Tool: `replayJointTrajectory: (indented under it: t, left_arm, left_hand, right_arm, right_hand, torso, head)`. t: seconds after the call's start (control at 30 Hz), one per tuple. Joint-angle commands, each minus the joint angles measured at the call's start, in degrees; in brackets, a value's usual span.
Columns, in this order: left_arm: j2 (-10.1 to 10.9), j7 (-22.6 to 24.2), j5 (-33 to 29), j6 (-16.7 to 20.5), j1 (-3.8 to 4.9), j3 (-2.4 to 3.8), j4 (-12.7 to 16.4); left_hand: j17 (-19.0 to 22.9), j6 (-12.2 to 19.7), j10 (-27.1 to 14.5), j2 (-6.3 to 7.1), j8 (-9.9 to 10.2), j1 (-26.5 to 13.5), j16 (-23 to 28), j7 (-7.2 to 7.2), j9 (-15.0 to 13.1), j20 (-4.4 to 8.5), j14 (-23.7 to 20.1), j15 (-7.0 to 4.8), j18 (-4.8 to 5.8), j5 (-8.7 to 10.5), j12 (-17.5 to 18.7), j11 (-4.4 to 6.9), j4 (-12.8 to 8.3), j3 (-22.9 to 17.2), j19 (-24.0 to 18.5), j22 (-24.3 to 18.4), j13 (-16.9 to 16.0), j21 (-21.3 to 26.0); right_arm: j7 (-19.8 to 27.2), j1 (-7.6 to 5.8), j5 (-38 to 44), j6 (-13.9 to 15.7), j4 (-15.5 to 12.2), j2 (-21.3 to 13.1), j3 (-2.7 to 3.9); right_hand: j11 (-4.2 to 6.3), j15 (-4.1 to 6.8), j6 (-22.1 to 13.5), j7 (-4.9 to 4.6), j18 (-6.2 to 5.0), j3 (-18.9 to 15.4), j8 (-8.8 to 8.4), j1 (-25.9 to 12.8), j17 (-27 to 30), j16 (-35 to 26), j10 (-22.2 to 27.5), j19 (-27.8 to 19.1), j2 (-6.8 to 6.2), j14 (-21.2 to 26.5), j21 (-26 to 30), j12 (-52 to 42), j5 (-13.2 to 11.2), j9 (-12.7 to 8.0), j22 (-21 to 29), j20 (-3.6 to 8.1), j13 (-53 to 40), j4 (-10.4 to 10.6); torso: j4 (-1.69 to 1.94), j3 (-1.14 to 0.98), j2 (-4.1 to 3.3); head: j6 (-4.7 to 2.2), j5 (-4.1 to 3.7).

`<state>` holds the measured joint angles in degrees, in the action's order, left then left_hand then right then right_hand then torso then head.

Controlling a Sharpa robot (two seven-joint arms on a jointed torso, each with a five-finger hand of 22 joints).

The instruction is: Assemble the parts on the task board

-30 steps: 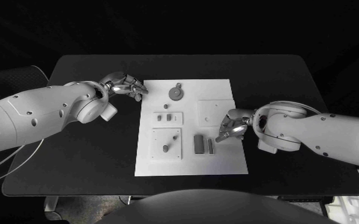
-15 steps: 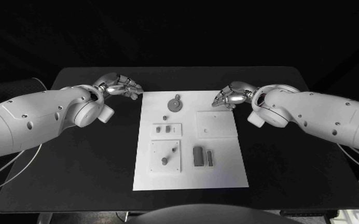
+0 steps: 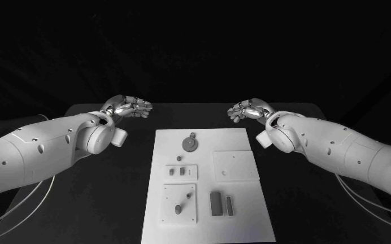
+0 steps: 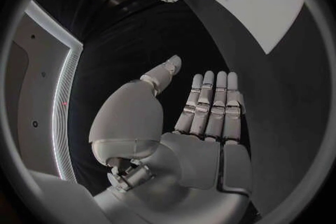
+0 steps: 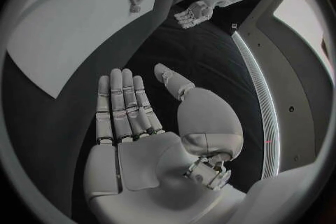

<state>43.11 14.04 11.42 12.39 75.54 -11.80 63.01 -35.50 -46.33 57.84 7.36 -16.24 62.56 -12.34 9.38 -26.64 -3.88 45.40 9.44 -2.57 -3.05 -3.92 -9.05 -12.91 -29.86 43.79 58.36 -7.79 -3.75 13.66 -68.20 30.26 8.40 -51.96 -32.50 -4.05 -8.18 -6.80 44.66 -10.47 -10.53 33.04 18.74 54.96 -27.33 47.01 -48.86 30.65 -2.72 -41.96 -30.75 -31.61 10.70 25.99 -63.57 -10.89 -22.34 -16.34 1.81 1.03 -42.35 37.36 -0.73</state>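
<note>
Right silver hand (image 3: 249,110) — one second ago low over the white rectangular task board (image 3: 244,221) beside the two small upright grey blocks (image 3: 221,203), now moved off to the far table edge, well beyond the board's far end; fingers straight, side by side, thumb apart, holding nothing. Left silver hand (image 3: 129,107) — likewise back at the far edge, fingers straight and empty in its wrist view. Both hands clear suggests a pause or finished step, not a grasp. Round grey gear part (image 3: 191,143) lies nearest the fingertips, at the board's far end; small grey pegs (image 3: 182,204) sit in a square plate nearer the robot. Black table (image 3: 106,199) — nothing stands between hands and board.
</note>
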Motion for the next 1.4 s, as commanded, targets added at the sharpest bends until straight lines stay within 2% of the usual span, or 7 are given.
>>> replayJointTrajectory:
  t: [0.03,0.6,0.63,0.67,0.7,0.73,1.4]
  left_arm:
    - [-3.6,3.4,-4.6,-2.0,0.03,0.19,-4.2]
    - [-6.1,4.2,-4.6,-5.0,-1.72,0.35,-7.5]
    - [-6.0,2.8,-3.9,-3.3,-1.61,0.29,-7.6]
    - [-5.9,2.8,-3.9,-3.2,-1.65,0.32,-7.5]
    - [-5.9,2.9,-3.9,-3.0,-1.74,0.40,-7.2]
    - [-5.8,3.0,-4.0,-2.7,-1.87,0.51,-6.9]
    - [0.3,13.5,-10.1,25.7,-13.02,9.82,21.0]
  left_hand:
    - [1.1,1.9,-2.5,-0.78,0.8,-0.8,1.3,-1.01,0.1,-0.27,-1.8,0.28,0.36,0.14,0.3,0.32,-0.5,0.1,-1.8,-2.0,1.5,0.1]
    - [3.0,7.7,-10.7,-0.62,2.2,-3.4,3.6,-2.41,-0.1,-1.42,-6.5,0.79,2.57,0.21,0.2,1.65,-1.0,2.8,-8.8,-7.0,3.9,0.1]
    - [35.5,46.3,-57.8,-7.36,16.2,-20.9,12.3,-9.38,26.6,3.88,-45.4,-9.44,2.57,3.05,3.9,9.05,12.9,29.9,-43.8,-58.4,7.8,3.7]
    - [35.5,46.3,-57.8,-7.36,16.2,-21.8,12.3,-9.38,26.6,3.88,-45.4,-9.44,2.57,3.05,3.9,9.05,12.9,29.9,-43.8,-58.4,7.8,3.7]
    - [35.5,46.3,-57.8,-7.36,16.2,-62.6,12.3,-9.38,26.6,3.88,-45.4,-9.44,2.57,3.05,3.9,9.05,12.9,29.9,-43.8,-58.4,7.8,3.7]
    - [35.5,46.3,-57.8,-7.36,16.2,-62.6,12.3,-9.38,26.6,3.88,-45.4,-9.44,2.57,3.05,3.9,9.05,12.9,29.9,-43.8,-58.4,7.8,3.7]
    - [35.5,46.3,-57.8,-7.36,16.2,-62.6,12.3,-9.38,26.6,3.88,-45.4,-9.44,2.57,3.05,3.9,9.05,12.9,29.9,-43.8,-58.4,7.8,3.7]
  right_arm:
    - [5.6,2.32,-5.8,-2.6,5.4,3.0,3.00]
    - [7.5,6.00,-8.1,-4.4,7.0,4.1,5.92]
    - [5.8,6.00,-7.0,-2.9,7.3,4.3,5.84]
    - [5.8,6.00,-7.0,-2.8,7.2,4.3,5.84]
    - [5.8,6.01,-7.1,-2.6,6.9,4.2,5.83]
    - [5.9,6.03,-7.3,-2.4,6.6,4.1,5.82]
    - [12.8,7.38,-22.8,23.4,-23.5,-6.9,4.62]
  right_hand:
    - [-1.06,-2.26,-2.2,0.11,1.73,-0.6,-0.53,-0.8,3.8,-11.9,-0.4,-5.0,1.75,0.9,4.7,9.1,0.2,-0.9,1.6,-1.12,7.9,0.8]
    - [-1.76,-2.93,-3.6,-0.26,2.90,-3.6,-0.76,-2.9,6.7,-20.8,-2.0,-8.6,2.43,2.0,9.8,16.9,0.1,-2.1,2.4,-1.99,15.4,2.0]
    - [8.18,6.80,-44.7,10.47,10.53,-33.0,-18.74,-55.0,27.3,-47.0,48.9,-30.6,2.72,42.0,30.7,31.6,-10.7,-26.0,20.8,10.89,22.3,16.3]
    - [8.18,6.80,-44.7,10.47,10.53,-33.0,-18.74,-55.0,27.3,-47.0,48.9,-30.6,2.72,42.0,30.7,31.6,-10.7,-26.0,21.7,10.89,22.3,16.3]
    - [8.18,6.80,-44.7,10.47,10.53,-33.0,-18.74,-55.0,27.3,-47.0,48.9,-30.6,2.72,42.0,30.7,31.6,-10.7,-26.0,23.0,10.89,22.3,16.3]
    - [8.18,6.80,-44.7,10.47,10.53,-33.0,-18.74,-55.0,27.3,-47.0,48.9,-30.6,2.72,42.0,30.7,31.6,-10.7,-26.0,63.6,10.89,22.3,16.3]
    - [8.18,6.80,-44.7,10.47,10.53,-33.0,-18.74,-55.0,27.3,-47.0,48.9,-30.6,2.72,42.0,30.7,31.6,-10.7,-26.0,63.6,10.89,22.3,16.3]
  torso:
    - [-0.01,0.06,0.34]
    - [-0.14,-0.92,0.83]
    - [-0.01,-0.56,0.73]
    - [-0.02,-0.56,0.78]
    - [-0.04,-0.56,0.89]
    - [-0.06,-0.57,1.06]
    - [-1.79,-1.02,11.04]
  head:
    - [-4.17,0.18]
    - [-8.93,1.93]
    - [-8.65,1.87]
    - [-8.62,1.86]
    - [-8.56,1.85]
    - [-8.47,1.83]
    - [-3.05,0.74]
